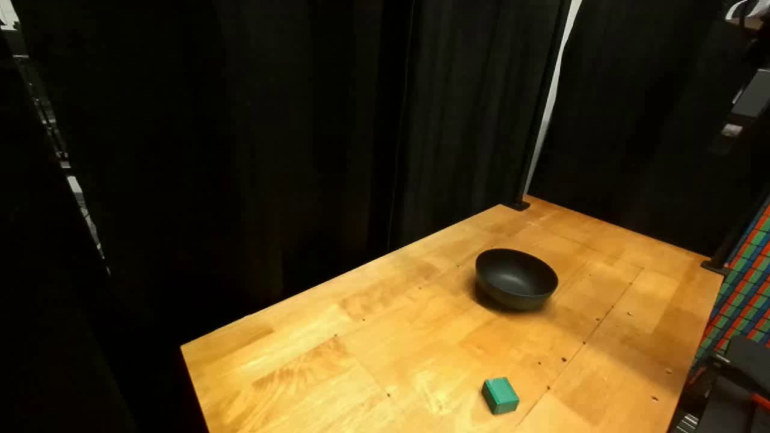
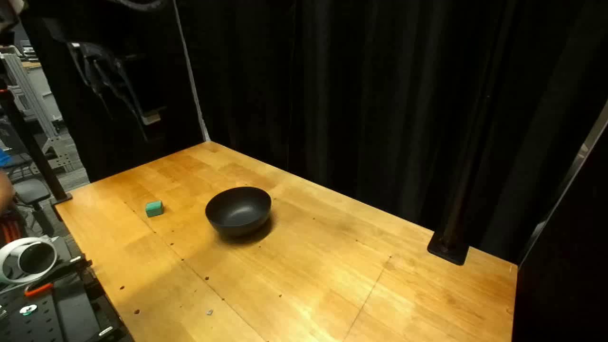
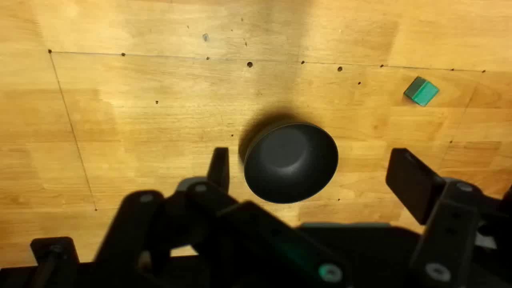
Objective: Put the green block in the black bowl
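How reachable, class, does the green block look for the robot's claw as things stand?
Probably yes: the claw is open, and the green block sits uncovered on the tabletop, apart from the black bowl. The block lies beyond the claw's gap, so shifting across seems needed.

The gripper (image 3: 309, 166) is black — blocky fingertips (image 3: 413, 185), links (image 3: 260, 230) with rounded ends, pale round screw heads (image 3: 438, 272), one edged green.
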